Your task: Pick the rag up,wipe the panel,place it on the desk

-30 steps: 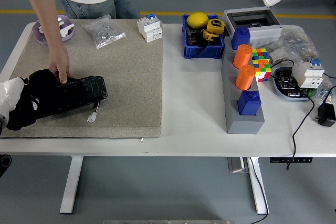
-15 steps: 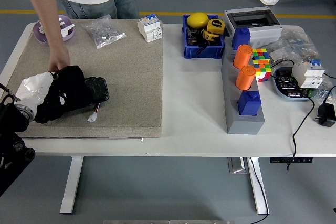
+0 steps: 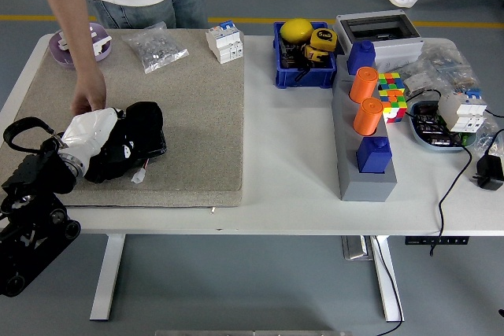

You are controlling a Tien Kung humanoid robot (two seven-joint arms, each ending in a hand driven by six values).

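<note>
From my seat the left hand, wrapped in white, lies on the black rag bunched over the panel on the worktop's beige mat, though I cannot tell its grip, and just beyond, a person's hand rests by the rag.

A white table seen from above, its left half covered by a beige mat. The robot's left hand, wrapped in white, presses a black rag onto a dark panel near the mat's front left. A person's hand rests just behind the panel. To the right stand a blue bin and orange cylinders
</note>
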